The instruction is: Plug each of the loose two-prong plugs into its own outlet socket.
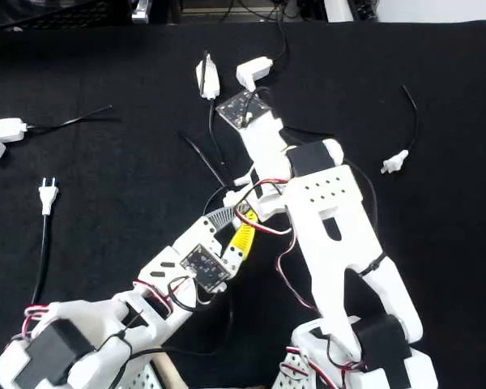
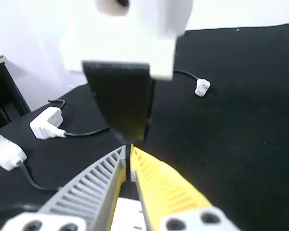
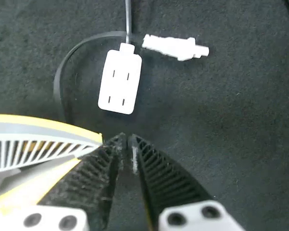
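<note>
Black table (image 1: 458,259), left jaws closed empty, right jaws almost touching, empty, socket cord (image 3: 128,21) cut off

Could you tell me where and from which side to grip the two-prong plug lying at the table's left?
Probably by its white body, from straight above, pinching the two long sides. The plug lies flat with prongs at one end and the black cord leaving the other, so only the sides are free.
</note>
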Robot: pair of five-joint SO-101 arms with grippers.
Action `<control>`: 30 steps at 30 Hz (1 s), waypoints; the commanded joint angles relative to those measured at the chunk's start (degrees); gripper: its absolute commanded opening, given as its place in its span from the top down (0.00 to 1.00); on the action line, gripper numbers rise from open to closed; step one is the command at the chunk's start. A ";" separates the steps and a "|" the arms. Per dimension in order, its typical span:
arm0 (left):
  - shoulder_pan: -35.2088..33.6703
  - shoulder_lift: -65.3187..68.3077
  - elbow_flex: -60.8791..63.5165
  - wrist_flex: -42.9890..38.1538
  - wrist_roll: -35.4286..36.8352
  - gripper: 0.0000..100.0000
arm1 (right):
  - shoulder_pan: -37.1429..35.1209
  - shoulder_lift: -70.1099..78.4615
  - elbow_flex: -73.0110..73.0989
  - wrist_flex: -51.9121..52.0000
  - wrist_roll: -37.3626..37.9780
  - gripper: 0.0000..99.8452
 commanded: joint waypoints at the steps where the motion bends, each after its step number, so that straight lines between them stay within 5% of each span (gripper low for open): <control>1: -0.48 -5.54 1.27 1.05 -0.18 0.97 | 0.62 -1.54 0.04 -0.44 0.44 0.99; 10: -6.11 -19.34 1.19 20.13 0.00 0.97 | 3.60 -1.54 0.13 -4.22 -0.88 0.96; 15: -12.97 -27.78 1.27 34.90 0.00 0.97 | 11.78 -1.45 2.33 -12.22 -9.32 0.84; 25: -20.88 -39.91 0.22 53.19 -0.35 0.96 | 17.14 -0.22 2.24 -14.51 -19.08 0.84; 30: -20.88 -39.74 -11.56 76.92 0.35 0.81 | 19.69 8.48 -1.63 -14.95 -22.07 0.84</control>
